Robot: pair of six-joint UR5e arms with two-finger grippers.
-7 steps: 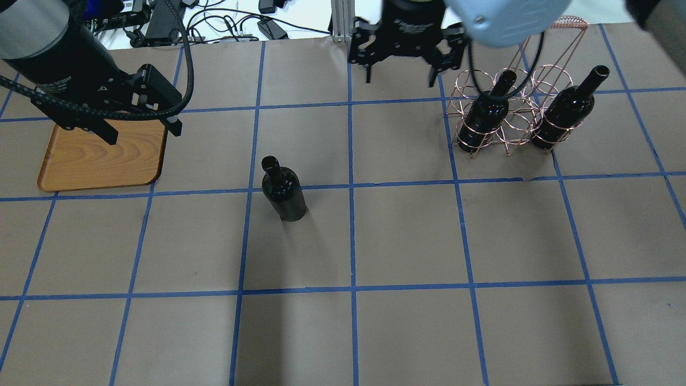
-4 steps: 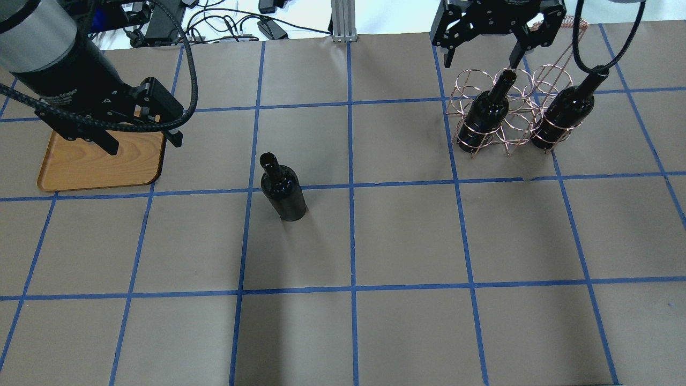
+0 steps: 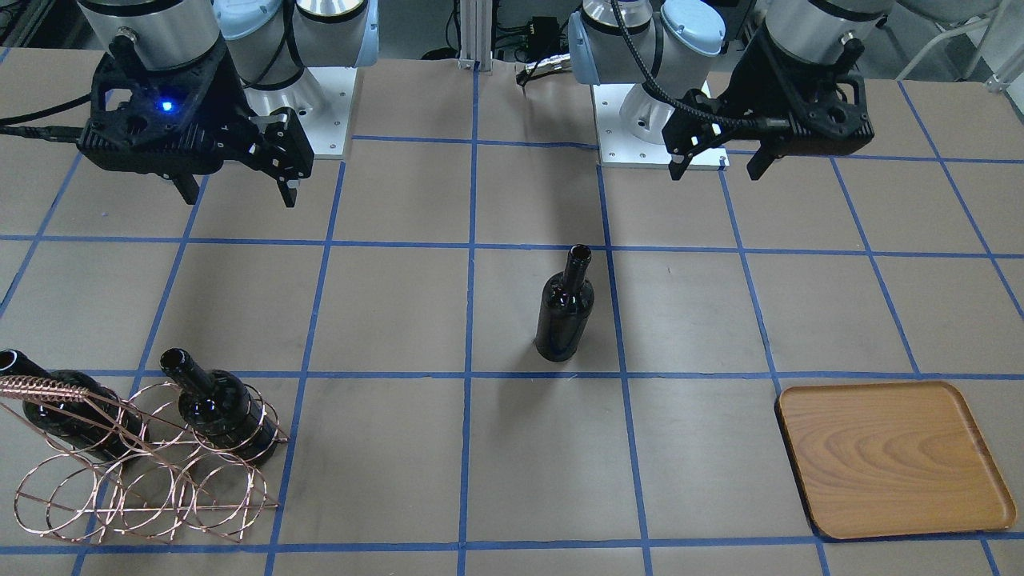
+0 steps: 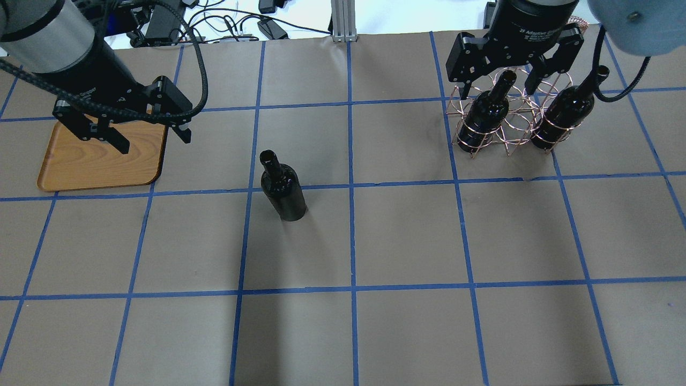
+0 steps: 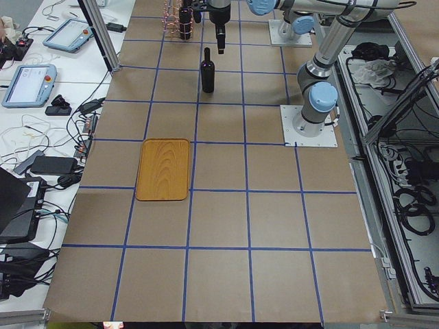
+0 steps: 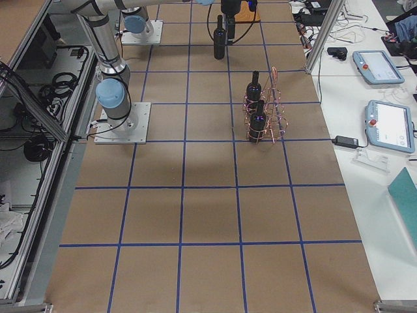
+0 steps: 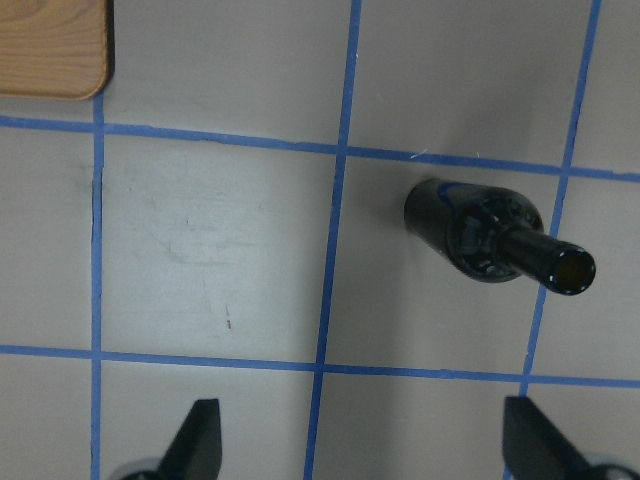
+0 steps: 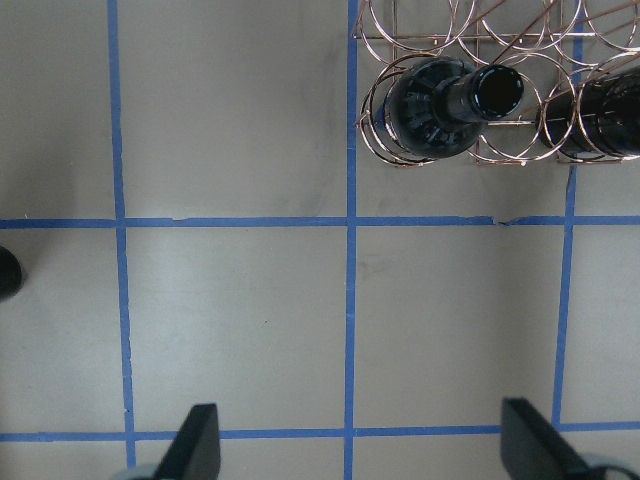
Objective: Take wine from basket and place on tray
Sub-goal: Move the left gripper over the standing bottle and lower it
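Note:
One wine bottle [image 4: 283, 187] stands upright on the table, left of centre; it also shows in the front view [image 3: 564, 308] and the left wrist view [image 7: 480, 240]. Two more bottles [image 4: 487, 110] [image 4: 565, 110] stand in the copper wire basket [image 4: 509, 128] at the back right. The wooden tray [image 4: 102, 161] lies empty at the back left. My left gripper [image 4: 153, 140] is open and empty, high over bare table on my side of the tray. My right gripper [image 4: 498, 88] is open and empty, high over bare table on my side of the basket.
The table is covered in brown paper with a blue tape grid. Cables and devices lie beyond the far edge [image 4: 225, 24]. An aluminium post [image 4: 343, 21] stands at the back centre. The two arm bases [image 3: 656, 120] are bolted to the table on the robot's side.
My right gripper has swung to the right and now hangs over bare table on my side of the basket. My left gripper has hardly moved. The bottles have not moved.

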